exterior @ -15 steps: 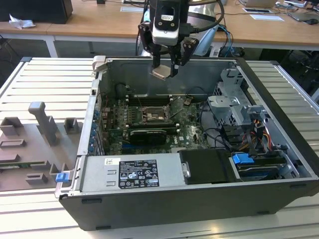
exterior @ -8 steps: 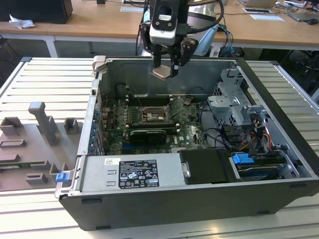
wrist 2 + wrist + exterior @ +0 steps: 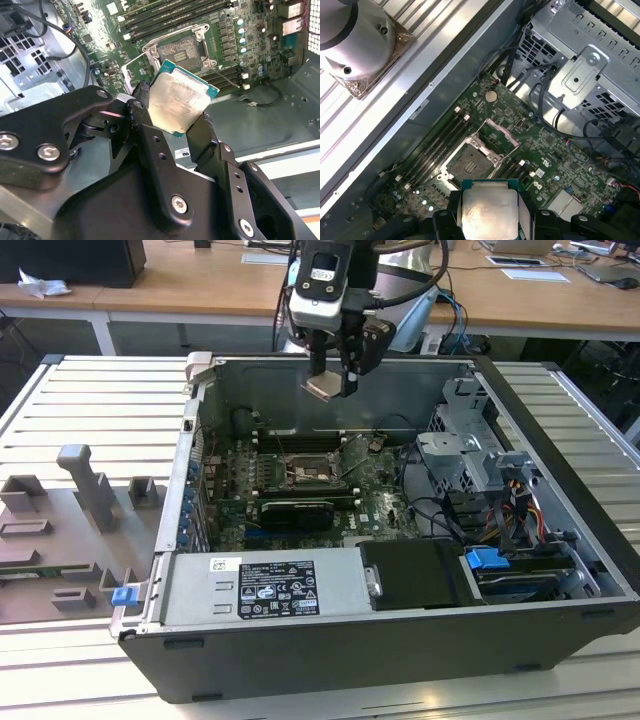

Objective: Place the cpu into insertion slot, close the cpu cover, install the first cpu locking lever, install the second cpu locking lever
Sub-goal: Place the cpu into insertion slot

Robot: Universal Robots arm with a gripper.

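My gripper [image 3: 334,380] hangs above the open computer case, shut on the cpu [image 3: 322,389]. In both wrist views the pale square cpu [image 3: 180,97] [image 3: 487,210] sits between the two black fingers [image 3: 142,100], gripped at opposite edges. Below it on the green board lies the insertion slot [image 3: 305,471] [image 3: 183,48] [image 3: 470,163], its contact field bare. The cpu cover [image 3: 498,134] [image 3: 131,74] stands swung open beside the slot. The chip is well above the board and touches nothing but the fingers.
Long black memory slots [image 3: 437,145] run beside the socket. A metal drive cage [image 3: 468,455] with cables stands at the exterior view's right. The power supply [image 3: 262,585] fills the case's near side. Grey fixtures [image 3: 88,490] lie on the table outside the case.
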